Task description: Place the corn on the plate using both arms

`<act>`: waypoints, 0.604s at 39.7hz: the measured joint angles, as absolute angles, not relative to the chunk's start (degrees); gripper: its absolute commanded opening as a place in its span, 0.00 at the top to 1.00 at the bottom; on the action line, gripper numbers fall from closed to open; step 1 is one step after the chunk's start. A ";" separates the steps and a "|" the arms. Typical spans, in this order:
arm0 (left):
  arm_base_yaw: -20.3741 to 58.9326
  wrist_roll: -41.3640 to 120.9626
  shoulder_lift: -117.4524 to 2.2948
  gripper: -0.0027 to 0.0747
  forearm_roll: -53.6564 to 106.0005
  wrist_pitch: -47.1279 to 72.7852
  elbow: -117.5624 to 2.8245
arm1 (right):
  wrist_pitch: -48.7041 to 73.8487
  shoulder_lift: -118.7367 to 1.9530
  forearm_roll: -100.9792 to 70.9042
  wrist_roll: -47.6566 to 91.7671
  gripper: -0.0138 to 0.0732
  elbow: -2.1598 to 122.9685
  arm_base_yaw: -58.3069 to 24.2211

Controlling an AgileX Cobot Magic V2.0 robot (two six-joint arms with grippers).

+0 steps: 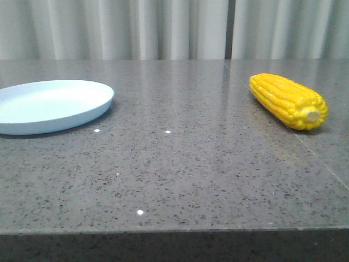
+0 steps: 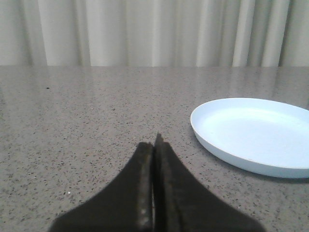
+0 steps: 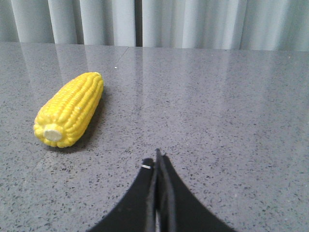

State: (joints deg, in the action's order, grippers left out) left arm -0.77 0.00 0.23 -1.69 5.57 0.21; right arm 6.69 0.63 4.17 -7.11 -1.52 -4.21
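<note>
The plate [image 1: 52, 105] runs off the front view's left edge, corn [image 1: 288, 100] whole

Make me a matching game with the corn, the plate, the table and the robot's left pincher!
Things:
1. corn
2. plate
3. table
4. left gripper

Descriptions:
A. speckled dark grey
B. shut, holding nothing
C. bright yellow, lying on its side
D. pale blue and empty

Pairs: 1-C, 2-D, 3-A, 4-B
</note>
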 measured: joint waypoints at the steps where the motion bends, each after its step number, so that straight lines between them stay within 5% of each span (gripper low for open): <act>1: -0.77 0.00 0.23 0.99 -1.69 5.28 0.21 | 6.69 0.63 4.17 -7.11 0.92 -1.52 -4.21; 15: -0.77 0.00 0.23 0.99 -1.79 -8.49 -0.50 | 0.00 0.63 4.17 -7.11 0.92 -0.66 -4.21; 24: -0.77 0.00 -0.48 0.99 -1.79 2.22 -12.67 | 11.31 -0.32 3.92 -7.11 0.91 13.38 -4.21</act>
State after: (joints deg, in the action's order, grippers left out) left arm -0.77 0.00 -0.48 -1.79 2.22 -12.67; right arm 11.31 -0.32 3.92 -7.11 13.38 -4.21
